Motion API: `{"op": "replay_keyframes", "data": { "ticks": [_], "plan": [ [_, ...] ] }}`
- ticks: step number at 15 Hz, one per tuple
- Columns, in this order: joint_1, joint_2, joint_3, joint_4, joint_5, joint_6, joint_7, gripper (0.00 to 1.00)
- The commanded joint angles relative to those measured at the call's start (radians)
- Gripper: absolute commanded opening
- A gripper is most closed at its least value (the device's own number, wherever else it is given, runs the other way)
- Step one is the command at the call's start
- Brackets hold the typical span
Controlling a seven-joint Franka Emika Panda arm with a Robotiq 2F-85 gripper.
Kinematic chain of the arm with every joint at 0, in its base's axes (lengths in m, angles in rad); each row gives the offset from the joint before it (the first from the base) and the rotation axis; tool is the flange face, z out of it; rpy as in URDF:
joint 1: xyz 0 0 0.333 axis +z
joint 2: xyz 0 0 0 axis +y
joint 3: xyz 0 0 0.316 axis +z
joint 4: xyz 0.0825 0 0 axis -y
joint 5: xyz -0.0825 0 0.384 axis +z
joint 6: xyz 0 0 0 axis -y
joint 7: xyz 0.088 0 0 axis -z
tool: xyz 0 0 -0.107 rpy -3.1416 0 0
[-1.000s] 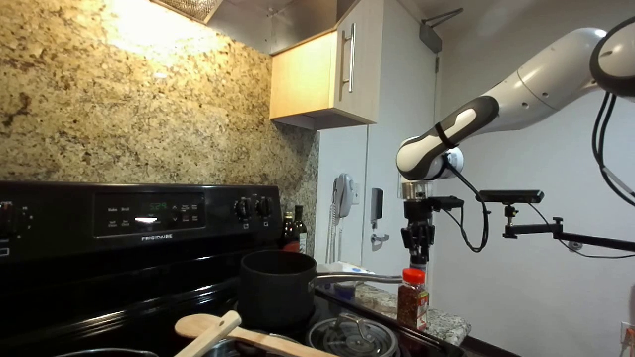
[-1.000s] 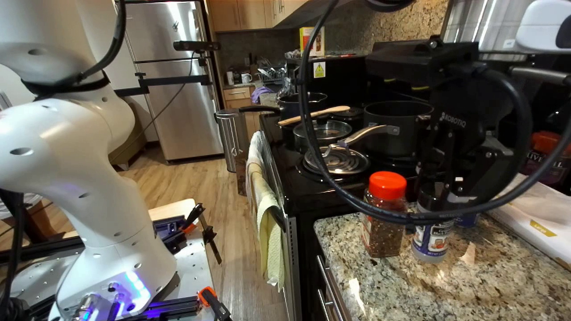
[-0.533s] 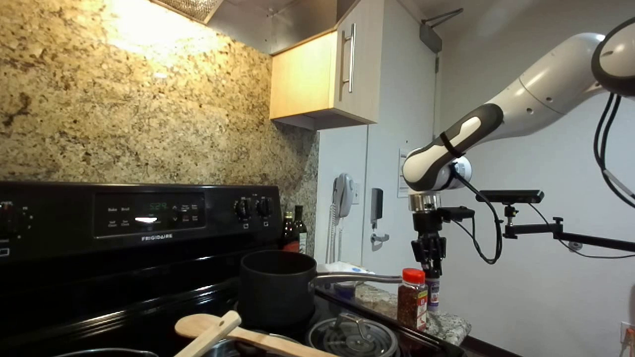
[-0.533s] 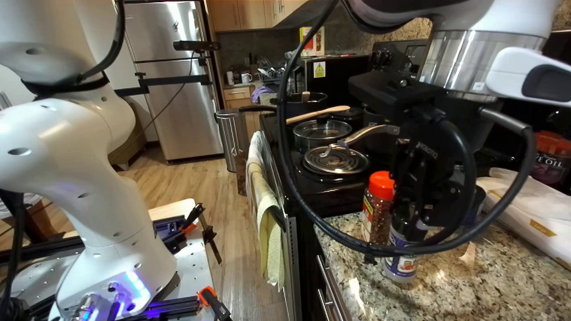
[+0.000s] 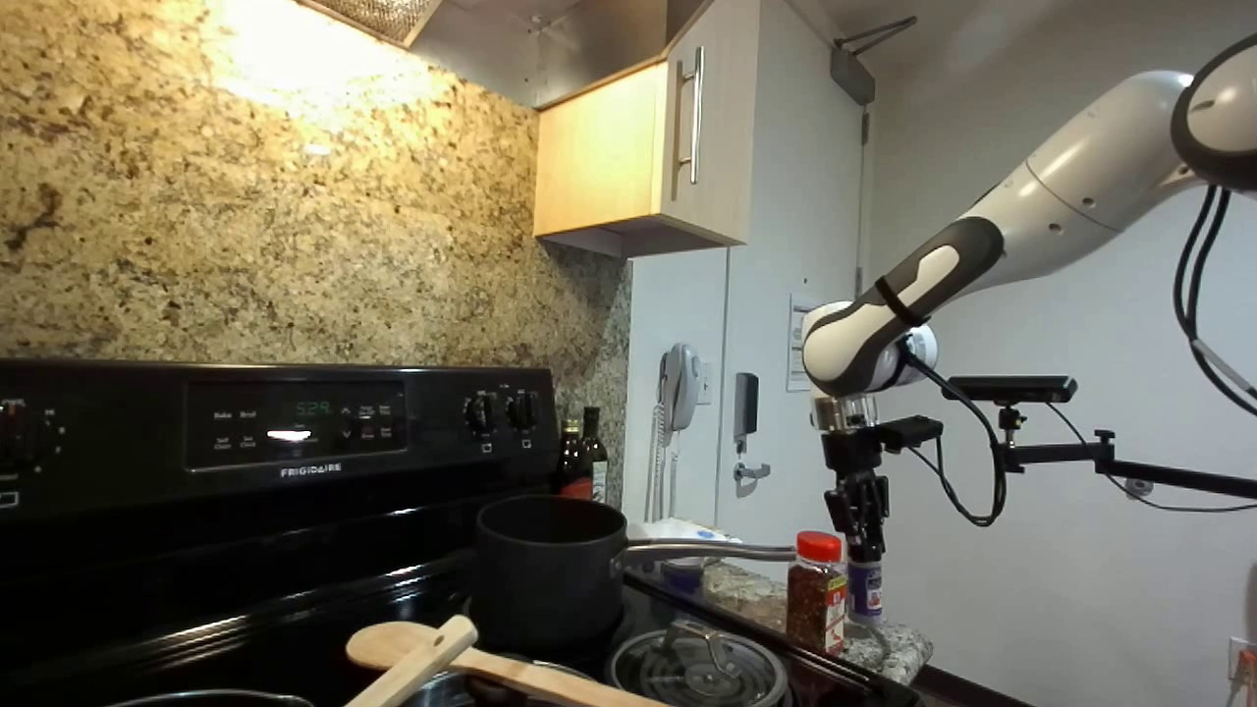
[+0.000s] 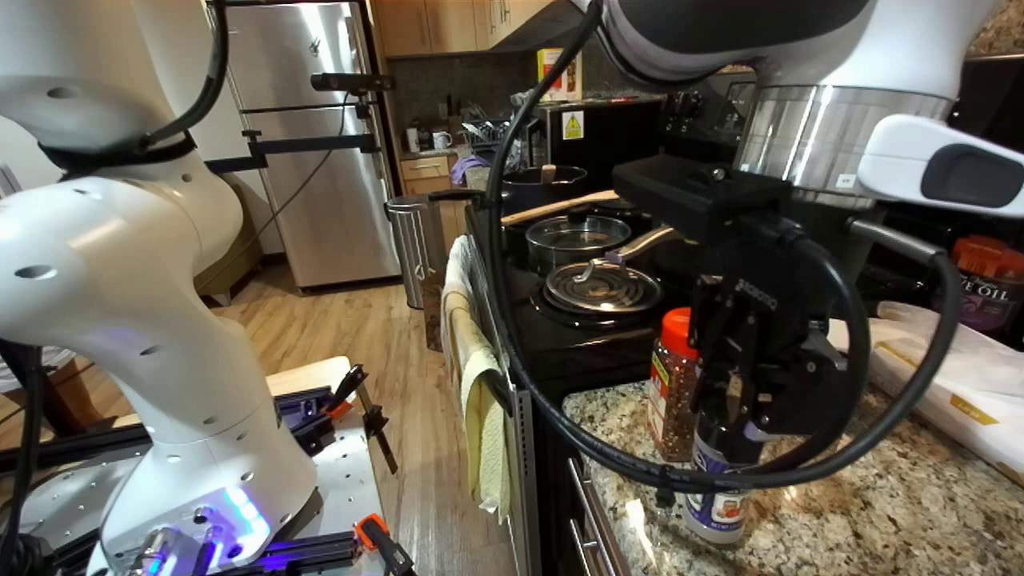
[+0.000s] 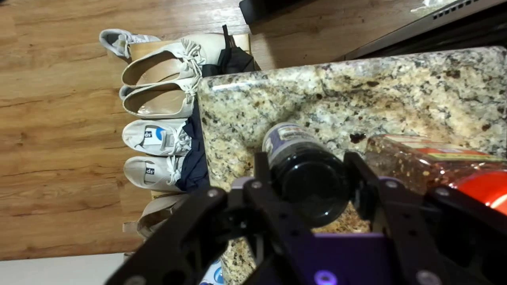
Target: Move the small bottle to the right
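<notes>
Jaws clasping the small black-capped bottle [image 7: 305,170] should set it level, clear of the red-topped jar [image 5: 816,594], before loosening.

The Franka Emika Panda arm [image 5: 1110,157] is cased in white shells [image 6: 120,256], pitted with round recesses [image 6: 36,273] and trimmed in dark grey. Its base [image 6: 220,460] is lit in blue. A silver metal collar [image 6: 848,132] is fitted above the black Robotiq gripper [image 7: 307,166], which is marked in pale lettering [image 6: 758,294] and studded with screw heads [image 7: 391,184]. A thick black cable [image 6: 720,482] is looped outside.
</notes>
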Motion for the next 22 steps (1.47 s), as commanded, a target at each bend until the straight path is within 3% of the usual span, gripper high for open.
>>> {"op": "replay_keyframes", "data": {
  "ticks": [1, 15, 16, 17, 19, 22],
  "plan": [
    [-0.004, -0.012, 0.012, -0.03, -0.023, 0.055, -0.035, 0.24],
    [-0.004, 0.005, 0.027, -0.049, -0.009, 0.083, -0.117, 0.24],
    [-0.004, 0.005, 0.028, -0.048, -0.009, 0.081, -0.123, 0.45],
    [-0.004, 0.005, 0.029, -0.049, -0.008, 0.082, -0.127, 0.74],
    [-0.003, 0.003, 0.03, -0.047, -0.005, 0.08, -0.131, 0.79],
    [-0.003, -0.002, 0.032, -0.047, -0.004, 0.081, -0.133, 0.97]
  ]
}}
